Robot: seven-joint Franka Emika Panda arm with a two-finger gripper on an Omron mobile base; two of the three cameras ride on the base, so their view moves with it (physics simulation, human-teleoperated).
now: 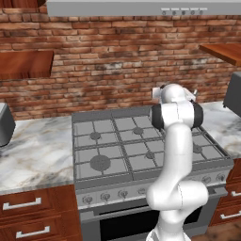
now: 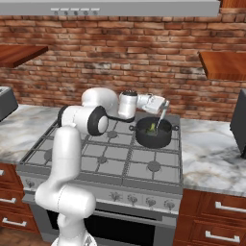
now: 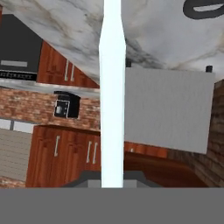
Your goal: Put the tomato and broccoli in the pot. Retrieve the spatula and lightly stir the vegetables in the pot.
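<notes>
The dark round pot point(image 2: 145, 138) stands on the back right burner of the stove. A small green lump inside it looks like the broccoli point(image 2: 152, 128). The tomato is hidden. My gripper point(image 2: 164, 107) hangs just above the pot's right side, shut on the spatula point(image 2: 161, 117), which slants down into the pot. In the hand view the spatula's long pale handle point(image 3: 112, 92) runs straight up the middle from between my fingers. In the left base view my own arm covers the pot.
The grey gas stove point(image 1: 108, 150) has marble counter point(image 2: 211, 158) on both sides. A dark appliance point(image 2: 239, 125) stands at the right edge and a grey one point(image 1: 4, 124) at the far left. A range hood point(image 2: 120, 7) and wooden shelves point(image 2: 226, 65) hang overhead.
</notes>
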